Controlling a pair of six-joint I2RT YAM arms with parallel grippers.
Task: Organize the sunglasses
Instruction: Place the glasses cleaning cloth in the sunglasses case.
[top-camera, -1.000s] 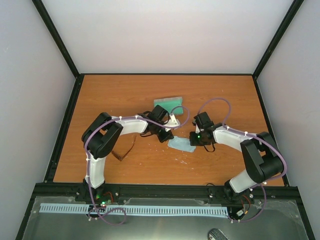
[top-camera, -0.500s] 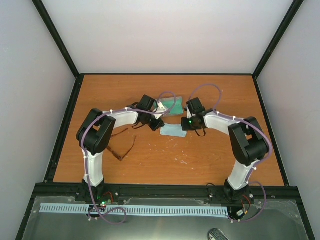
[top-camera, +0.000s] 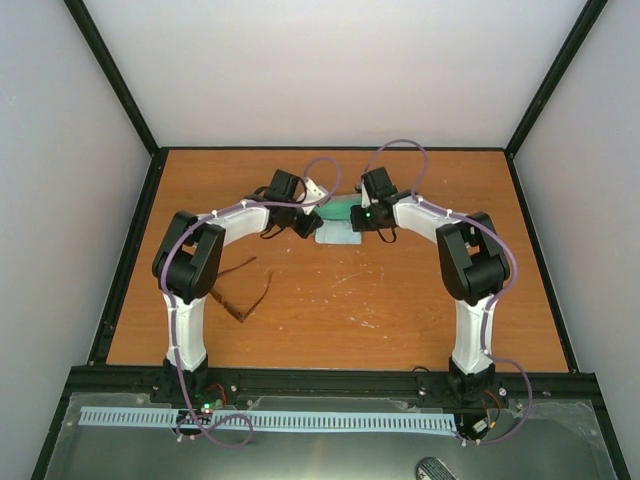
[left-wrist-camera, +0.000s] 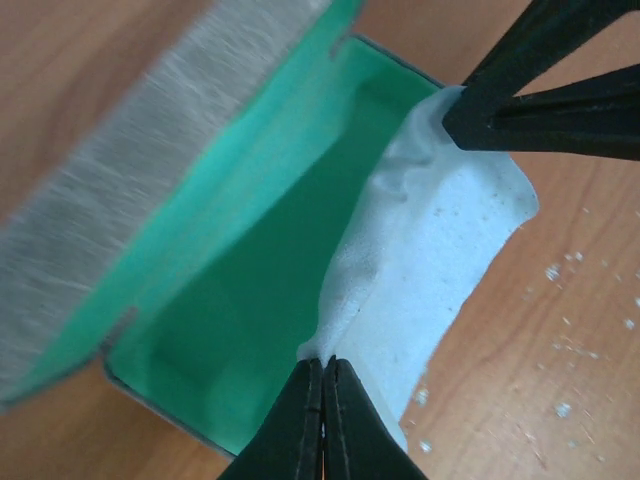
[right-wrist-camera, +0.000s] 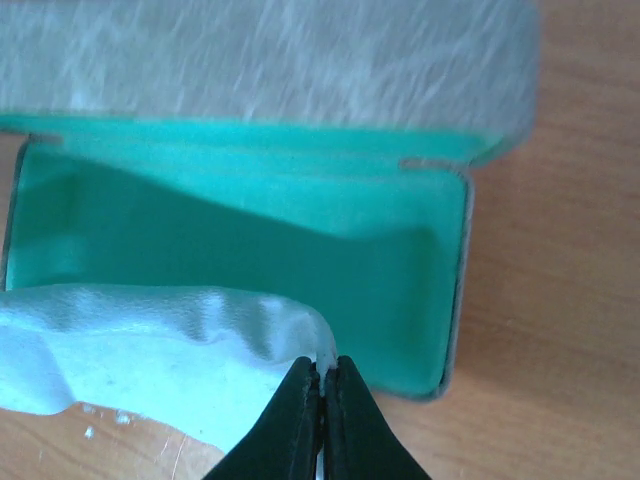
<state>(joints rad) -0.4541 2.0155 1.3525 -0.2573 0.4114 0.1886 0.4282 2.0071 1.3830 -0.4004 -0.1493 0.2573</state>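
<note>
The wooden desk (top-camera: 400, 300) carries everything. Both arms reach to its far middle, where the grey case (top-camera: 345, 208) lies open, green lining up and lid tipped back. The light blue cloth (left-wrist-camera: 440, 270) is stretched between them, held up over the case's near wall, not yet laid inside. The left jaws are pinched tight on one cloth corner and the right jaws on the neighbouring corner. The sunglasses (top-camera: 255, 303) lie well apart from the case, on the desk near the left arm's elbow, untouched.

The main risk looks like uneven pulling. One arm moving ahead of the other could tug a corner free or drag the light case. Let go here, the cloth would likely hang over the wall and foul the lid.
</note>
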